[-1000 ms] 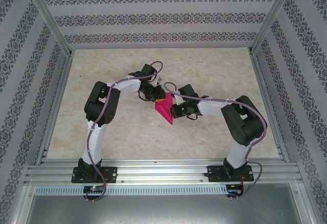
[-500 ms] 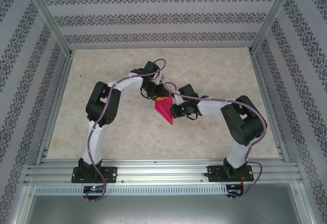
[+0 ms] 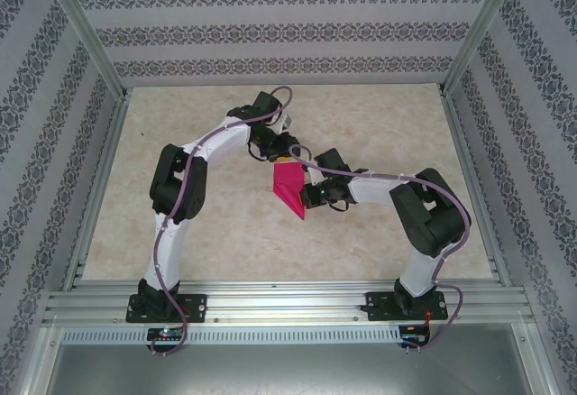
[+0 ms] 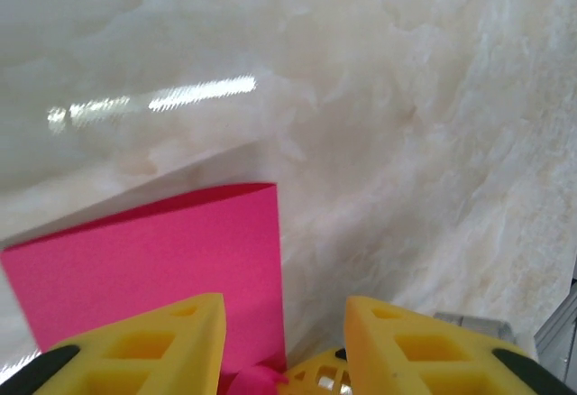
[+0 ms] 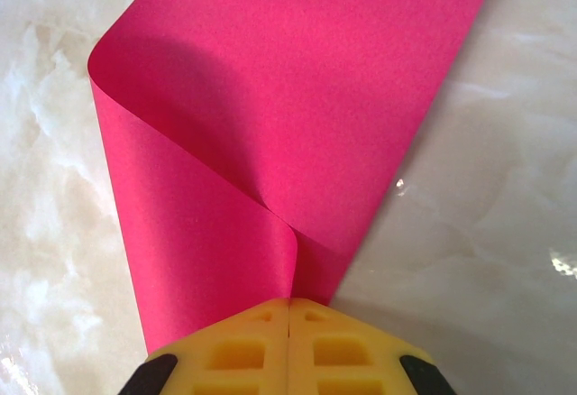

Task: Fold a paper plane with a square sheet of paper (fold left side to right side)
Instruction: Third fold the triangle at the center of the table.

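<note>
The square sheet of paper [image 3: 290, 189] is magenta-pink and sits mid-table, bent over on itself and narrowing to a point on the near side. In the right wrist view the paper [image 5: 297, 79] curls in a soft loop, both layers meeting at my right gripper [image 5: 288, 303], which is shut on them. From above, the right gripper [image 3: 309, 196] sits at the paper's right edge. My left gripper [image 3: 277, 151] hangs just beyond the paper's far edge. In its wrist view the left gripper [image 4: 284, 309] is open, one flat corner of the paper [image 4: 162, 260] lying below its left finger [image 4: 153, 350].
The tabletop [image 3: 379, 124] is pale marble-patterned, framed by aluminium rails and patterned walls. Both arms reach toward the centre, their wrists close together over the paper. Bare table lies to the left, right and back.
The left gripper has opened, lifted off the paper and drawn back toward the rear of the table. The right gripper stays shut on the paper in place.
</note>
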{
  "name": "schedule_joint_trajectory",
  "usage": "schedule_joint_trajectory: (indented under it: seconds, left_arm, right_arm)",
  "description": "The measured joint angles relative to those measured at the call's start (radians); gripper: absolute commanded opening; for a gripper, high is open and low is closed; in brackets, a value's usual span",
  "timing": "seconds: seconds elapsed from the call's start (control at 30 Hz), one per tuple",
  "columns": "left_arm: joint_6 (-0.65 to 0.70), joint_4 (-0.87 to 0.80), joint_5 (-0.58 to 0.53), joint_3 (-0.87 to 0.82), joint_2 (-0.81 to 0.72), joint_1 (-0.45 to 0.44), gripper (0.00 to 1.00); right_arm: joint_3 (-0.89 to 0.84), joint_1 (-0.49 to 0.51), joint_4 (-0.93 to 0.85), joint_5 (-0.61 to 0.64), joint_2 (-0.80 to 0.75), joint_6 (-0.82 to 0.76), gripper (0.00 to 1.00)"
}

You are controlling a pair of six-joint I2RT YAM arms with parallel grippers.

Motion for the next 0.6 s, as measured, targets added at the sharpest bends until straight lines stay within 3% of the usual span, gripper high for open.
schedule_joint_trajectory:
  seconds: [0.33, 0.6]
  left_arm:
    - [-0.043, 0.106, 0.031, -0.337, -0.208, 0.006, 0.26]
    - [-0.092, 0.194, 0.069, -0.407, -0.226, -0.014, 0.24]
  right_arm:
    - [0.000, 0.000, 0.000, 0.000, 0.000, -0.001, 0.04]
    - [0.001, 0.000, -0.001, 0.000, 0.001, -0.003, 0.04]
